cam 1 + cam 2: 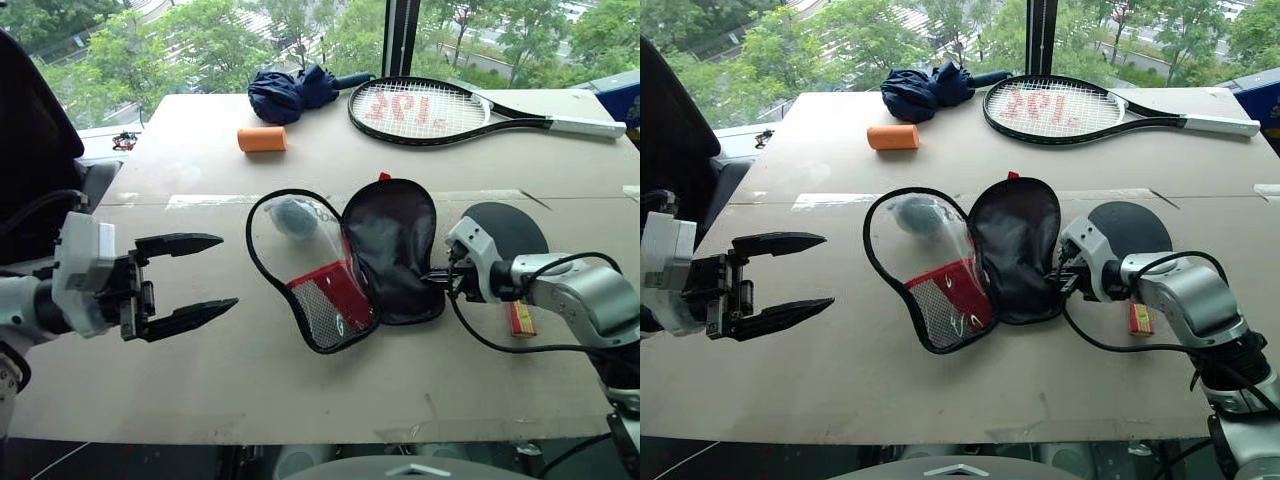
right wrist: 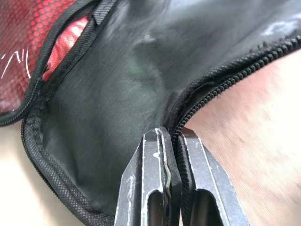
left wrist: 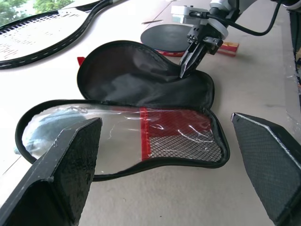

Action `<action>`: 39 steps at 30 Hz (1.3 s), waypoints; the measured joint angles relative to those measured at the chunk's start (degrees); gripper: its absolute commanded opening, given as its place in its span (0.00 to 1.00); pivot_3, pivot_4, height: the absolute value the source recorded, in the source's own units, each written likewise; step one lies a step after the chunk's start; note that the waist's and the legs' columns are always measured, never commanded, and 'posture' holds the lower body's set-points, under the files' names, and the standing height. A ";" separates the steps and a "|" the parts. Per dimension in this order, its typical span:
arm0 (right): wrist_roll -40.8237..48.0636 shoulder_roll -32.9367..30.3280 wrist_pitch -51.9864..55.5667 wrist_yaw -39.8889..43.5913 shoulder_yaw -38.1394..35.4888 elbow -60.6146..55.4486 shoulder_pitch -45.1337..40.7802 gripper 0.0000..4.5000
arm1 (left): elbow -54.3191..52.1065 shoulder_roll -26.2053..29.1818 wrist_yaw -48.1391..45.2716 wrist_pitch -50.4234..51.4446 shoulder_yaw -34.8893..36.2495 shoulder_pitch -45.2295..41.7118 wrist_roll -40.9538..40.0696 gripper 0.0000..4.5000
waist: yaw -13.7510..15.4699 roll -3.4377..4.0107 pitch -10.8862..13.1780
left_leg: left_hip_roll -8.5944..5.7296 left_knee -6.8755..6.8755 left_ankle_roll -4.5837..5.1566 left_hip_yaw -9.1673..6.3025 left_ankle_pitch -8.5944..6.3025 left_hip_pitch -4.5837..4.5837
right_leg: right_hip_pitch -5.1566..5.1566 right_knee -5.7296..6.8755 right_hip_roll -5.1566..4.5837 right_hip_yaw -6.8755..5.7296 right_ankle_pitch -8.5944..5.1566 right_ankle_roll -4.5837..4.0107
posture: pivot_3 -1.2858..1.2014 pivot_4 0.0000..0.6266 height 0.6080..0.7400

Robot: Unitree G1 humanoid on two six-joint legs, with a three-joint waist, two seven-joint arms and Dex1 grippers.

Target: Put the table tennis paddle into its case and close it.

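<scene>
The case point(image 1: 392, 248) lies open in the middle of the table, its black half to the right and its clear-panel half with red mesh point(image 1: 318, 285) to the left. My right gripper point(image 1: 440, 278) is shut on the zippered edge of the black half point(image 2: 207, 80), near its narrow end. Just behind and right of that gripper lies the table tennis paddle point(image 1: 512, 228), black face up, with its handle point(image 1: 521, 318) partly hidden under my arm. My left gripper point(image 1: 205, 275) hangs open left of the case, touching nothing.
At the back of the table lie a large strung tennis racket point(image 1: 430, 110), a dark blue folded umbrella point(image 1: 295, 92) and an orange cylinder point(image 1: 262, 139). The table's front edge point(image 1: 300, 435) runs well below the case.
</scene>
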 measured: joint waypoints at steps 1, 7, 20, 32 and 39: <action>0.20 -0.64 -0.17 0.63 -0.01 -0.07 0.66 0.02 | -0.56 -0.01 0.09 0.03 -0.06 -0.27 -0.12 1.00 | 0.10 0.00 0.00 | 0.00 0.00 0.00 0.00 0.00 -0.01 | 0.00 -0.01 -0.01 -0.01 0.00 0.00 | 0.52 0.24 0.87; 0.71 -3.95 -1.64 2.09 -2.00 -0.84 4.27 0.02 | -1.43 -0.23 0.94 0.81 -1.70 -1.18 -1.46 1.00 | 0.44 -0.02 0.01 | 0.00 0.03 0.00 0.01 0.00 -0.03 | 0.00 -0.03 -0.05 -0.07 0.01 0.00 | 0.52 0.24 0.87; 0.10 -5.24 -5.54 2.09 -5.35 -1.93 7.54 0.60 | -1.58 -0.22 2.09 1.80 -6.26 -6.25 -1.88 1.00 | 0.52 -0.05 0.03 | 0.00 0.04 0.00 0.01 0.00 -0.03 | 0.02 -0.04 -0.06 -0.13 0.01 -0.01 | 0.52 0.24 0.87; 0.88 -8.08 -0.02 -7.17 -28.63 -14.79 22.27 0.82 | -0.88 -0.23 2.00 3.16 -11.80 -12.84 -3.03 1.00 | 0.93 -0.08 0.05 | 0.00 0.04 0.00 -0.02 0.00 -0.06 | 0.05 -0.02 -0.07 -0.18 0.01 -0.01 | 0.52 0.24 0.87; 2.31 1.17 13.01 -16.37 -33.82 -24.24 27.26 0.82 | 0.83 -0.22 0.70 3.23 -15.84 -17.89 -2.96 1.00 | 0.61 -0.07 0.06 | 0.00 0.05 -0.01 -0.01 0.01 -0.04 | 0.04 0.04 -0.05 -0.14 0.01 -0.01 | 0.52 0.24 0.87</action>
